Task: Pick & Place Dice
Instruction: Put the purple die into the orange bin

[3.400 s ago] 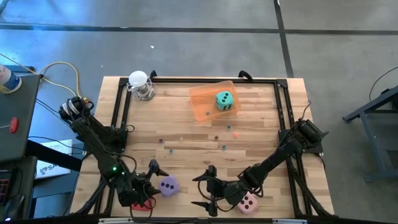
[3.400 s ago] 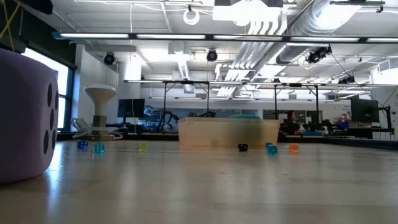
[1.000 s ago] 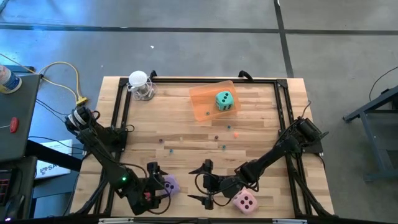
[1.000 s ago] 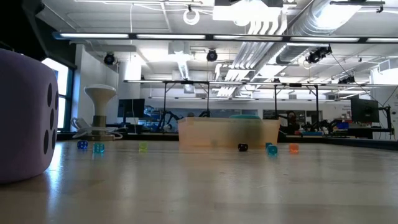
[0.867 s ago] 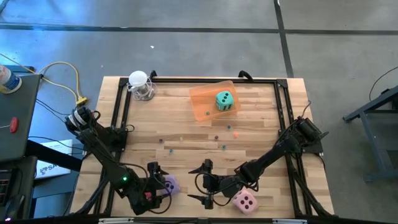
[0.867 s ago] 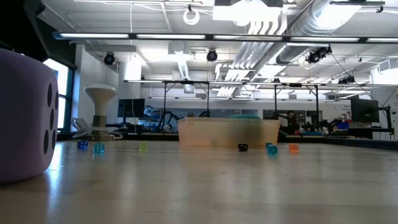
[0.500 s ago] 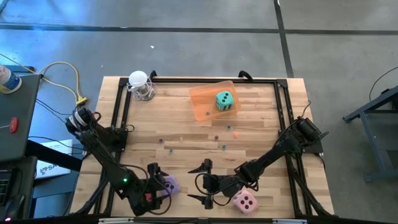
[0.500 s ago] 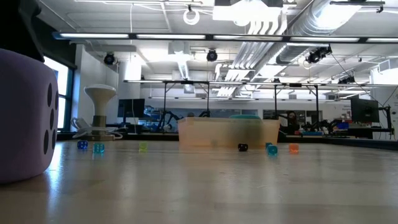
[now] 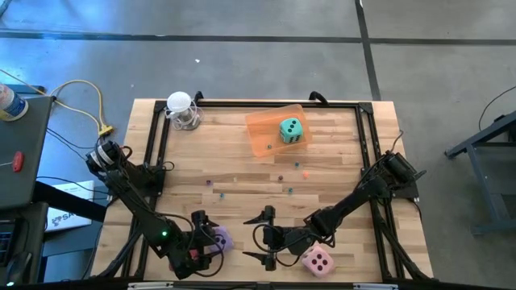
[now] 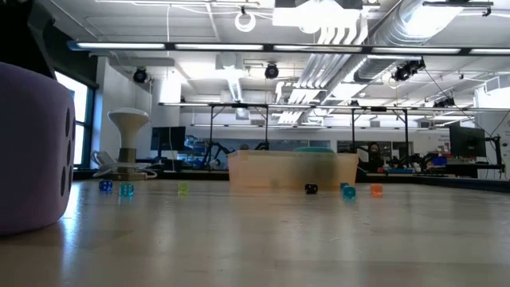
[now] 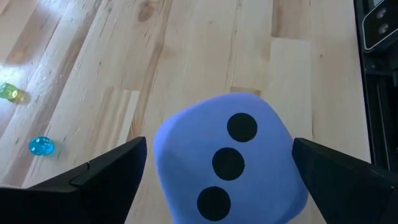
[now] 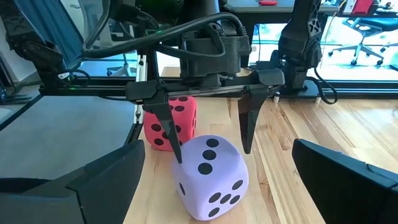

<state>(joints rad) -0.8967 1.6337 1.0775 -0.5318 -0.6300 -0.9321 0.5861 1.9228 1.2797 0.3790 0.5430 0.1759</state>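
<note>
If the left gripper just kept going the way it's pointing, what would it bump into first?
Most likely the purple die. It sits straight ahead of the open left gripper, between the two fingers, with its three-pip face up. How much gap remains is hard to judge.

Purple die [image 10: 32, 147] cut off by the low view's edge.

**Purple die looms at the desk's edge**

A purple die [image 10: 32, 147] fills the left edge, resting on the wooden desk [image 10: 263, 239]. Farther back stand a translucent orange bin [image 10: 292, 170], a white stand [image 10: 127, 147] and scattered small beads [image 10: 126, 190].
</note>
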